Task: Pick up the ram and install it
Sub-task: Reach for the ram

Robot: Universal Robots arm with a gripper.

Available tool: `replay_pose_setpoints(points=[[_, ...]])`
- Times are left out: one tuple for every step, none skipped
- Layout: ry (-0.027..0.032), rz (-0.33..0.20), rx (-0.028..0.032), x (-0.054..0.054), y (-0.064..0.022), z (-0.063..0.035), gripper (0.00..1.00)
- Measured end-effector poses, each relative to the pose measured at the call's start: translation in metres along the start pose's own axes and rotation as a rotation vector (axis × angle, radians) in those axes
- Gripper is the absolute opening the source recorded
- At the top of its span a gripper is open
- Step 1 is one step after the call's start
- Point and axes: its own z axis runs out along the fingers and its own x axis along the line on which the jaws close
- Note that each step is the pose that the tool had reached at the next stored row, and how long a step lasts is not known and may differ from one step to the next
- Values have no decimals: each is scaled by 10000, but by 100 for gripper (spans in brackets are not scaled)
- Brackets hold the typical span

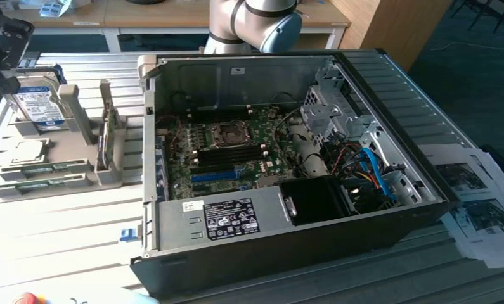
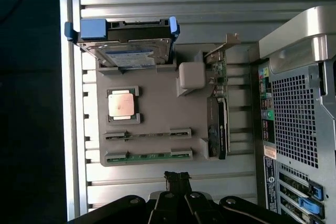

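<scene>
Two green ram sticks lie on edge in slots of a grey holder tray (image 1: 70, 180): one ram stick (image 1: 42, 170) beside the processor, the other ram stick (image 1: 33, 186) at the tray's near edge. In the wrist view they are the ram stick (image 2: 148, 135) and the ram stick (image 2: 148, 156). My gripper (image 1: 5, 75) hangs high at the exterior view's far left, above the tray's hard-drive end. The gripper (image 2: 177, 178) is shut with nothing between its fingers, well above the tray and apart from the ram.
The open computer case (image 1: 421, 190) lies on its side with the motherboard (image 1: 226, 152) exposed. The tray also holds a silver hard drive (image 1: 38, 104), a square processor (image 1: 28, 151) and an upright card (image 1: 108, 136). Printed sheets (image 1: 480, 209) lie beside the case.
</scene>
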Motion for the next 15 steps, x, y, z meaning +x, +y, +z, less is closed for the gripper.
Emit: replay_pose_setpoints(points=[[-1,0,0,18,-2,0,10],[-1,-1,-1,35,-3,-1,10],[0,-1,0,52,-4,-1,10],[0,0,0,65,-5,-1,10],[0,0,0,68,-6,-1,10],[-1,-1,0,68,-6,-1,10],[-1,-2,-1,68,-6,-1,10],[-1,-2,0,68,-6,-2,10],[-1,-1,0,69,-5,-2,10],[0,0,0,69,-5,-2,10],[-1,0,0,69,-5,-2,10],[-1,0,-1,69,-5,-1,10],[0,0,0,71,-5,-1,10],[-1,2,0,76,-3,-1,10],[-2,1,-1,81,3,0,10]])
